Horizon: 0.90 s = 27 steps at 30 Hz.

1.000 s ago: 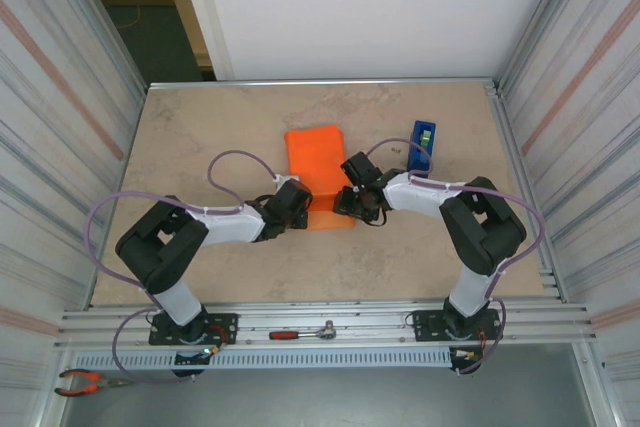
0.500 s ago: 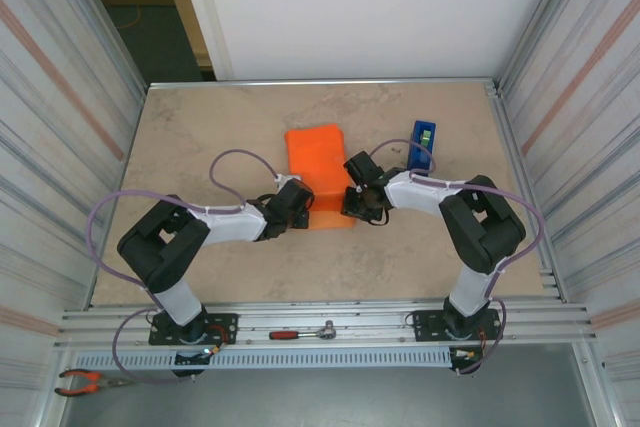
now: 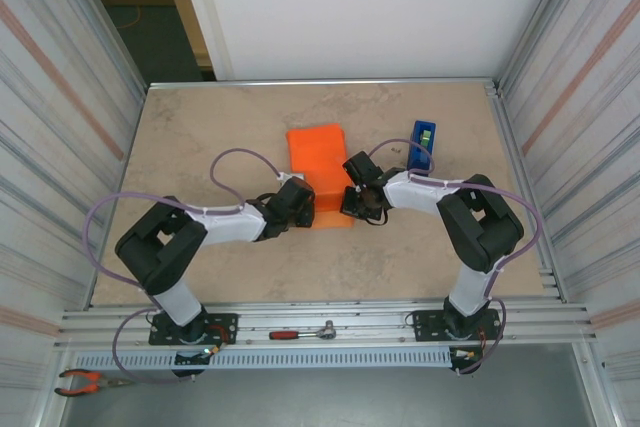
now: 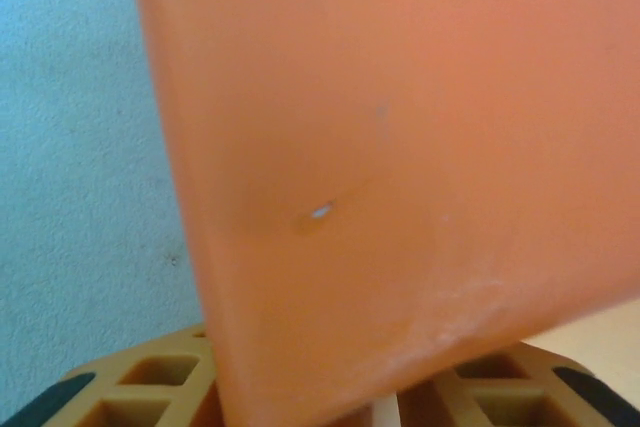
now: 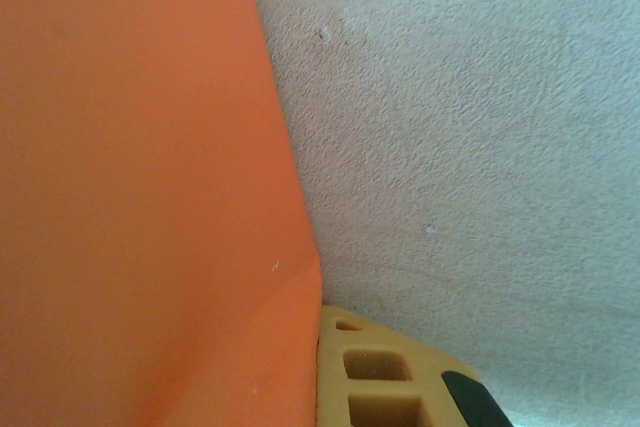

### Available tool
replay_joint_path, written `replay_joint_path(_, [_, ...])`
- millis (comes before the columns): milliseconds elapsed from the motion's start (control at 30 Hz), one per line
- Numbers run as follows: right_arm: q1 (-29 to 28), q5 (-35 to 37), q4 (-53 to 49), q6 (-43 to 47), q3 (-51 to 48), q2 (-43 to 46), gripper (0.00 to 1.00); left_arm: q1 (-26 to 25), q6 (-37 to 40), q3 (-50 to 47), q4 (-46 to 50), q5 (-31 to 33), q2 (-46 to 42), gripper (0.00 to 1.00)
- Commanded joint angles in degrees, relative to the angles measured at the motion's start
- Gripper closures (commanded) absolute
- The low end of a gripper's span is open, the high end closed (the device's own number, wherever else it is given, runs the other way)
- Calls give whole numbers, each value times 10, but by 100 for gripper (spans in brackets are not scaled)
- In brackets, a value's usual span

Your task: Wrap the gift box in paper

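Observation:
The orange paper (image 3: 315, 152) lies folded into a long narrow strip at the middle of the table. The gift box is hidden. My left gripper (image 3: 307, 210) is at the strip's near left edge. In the left wrist view the paper (image 4: 400, 147) hangs over the jaws, and my fingers (image 4: 140, 387) stand apart with a pale gap between them. My right gripper (image 3: 350, 205) is at the strip's near right edge. In the right wrist view the paper's edge (image 5: 130, 197) runs down against the inner face of one finger (image 5: 390, 377), and the jaws are shut on it.
A blue tape dispenser (image 3: 421, 145) stands on the table just right of the paper, behind the right arm. A red-handled ratchet (image 3: 300, 332) lies on the front rail, with pliers (image 3: 85, 380) at the near left. Corrugated walls close in both sides.
My right gripper has shut on the paper's right edge. My left gripper's jaws have parted and it has shifted slightly right against the paper.

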<state>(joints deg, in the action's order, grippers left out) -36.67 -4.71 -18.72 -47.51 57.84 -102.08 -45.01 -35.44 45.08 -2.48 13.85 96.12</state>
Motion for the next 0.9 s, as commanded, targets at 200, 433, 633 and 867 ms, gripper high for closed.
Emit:
replay_joint_path(200, [-12, -27, -14, 21, -13, 30, 47, -2, -10, -14, -5, 49, 23, 75])
replay_joint_path(433, [-5, -24, -31, 25, -18, 54, 30, -4, -14, -33, -4, 61, 3, 79])
replay_joint_path(633, [13, -26, -14, 28, 4, 19, 33, -4, -17, -43, -6, 59, 4, 80])
replay_joint_path(867, [12, -29, 0, 19, 28, -28, 73, -10, -16, -33, -5, 50, 12, 81])
